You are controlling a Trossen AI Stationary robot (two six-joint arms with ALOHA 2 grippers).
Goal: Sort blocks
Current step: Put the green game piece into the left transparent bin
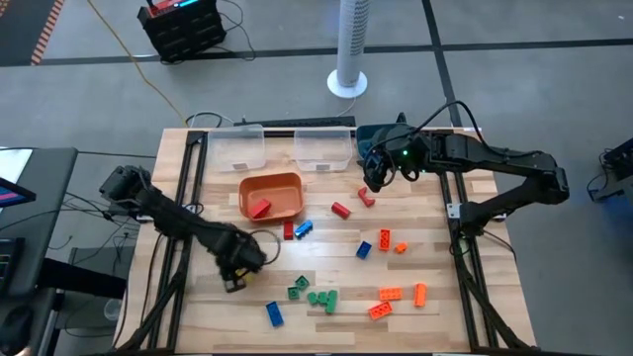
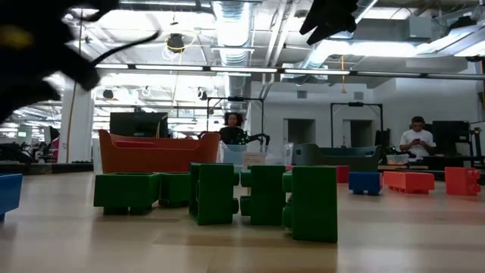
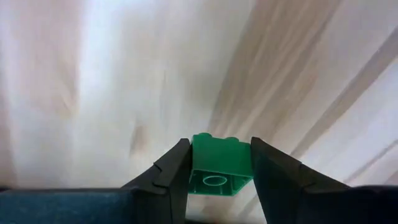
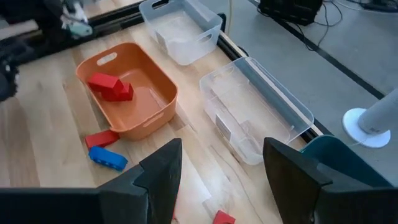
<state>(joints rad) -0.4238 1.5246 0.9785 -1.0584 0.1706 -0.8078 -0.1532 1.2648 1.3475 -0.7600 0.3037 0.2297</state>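
Observation:
My left gripper [image 1: 237,269] hangs over the table's near left part, pointing down and shut on a green block [image 3: 219,160]. My right gripper [image 4: 221,180] is open and holds nothing, raised over the far middle of the table [image 1: 376,178], near the bins. Loose blocks lie flat on the wood: green ones [image 1: 321,299], blue ones [image 1: 274,313], red ones [image 1: 341,210] and orange ones [image 1: 390,294]. Red blocks [image 4: 109,84] lie in the orange bin [image 1: 287,183]. My left gripper pinches the green block's two opposite side walls [image 3: 194,163] between its two fingers, which come from above and point down. The block is lifted clear of the table. Its hollow underside [image 3: 214,180] faces the wrist camera and its studs point away.
Two clear bins [image 1: 240,148] [image 1: 323,148] and a teal bin [image 4: 336,162] stand along the far edge. A red block [image 4: 101,138] and a blue block [image 4: 107,158] lie just in front of the orange bin. Bare wood shows at the near left.

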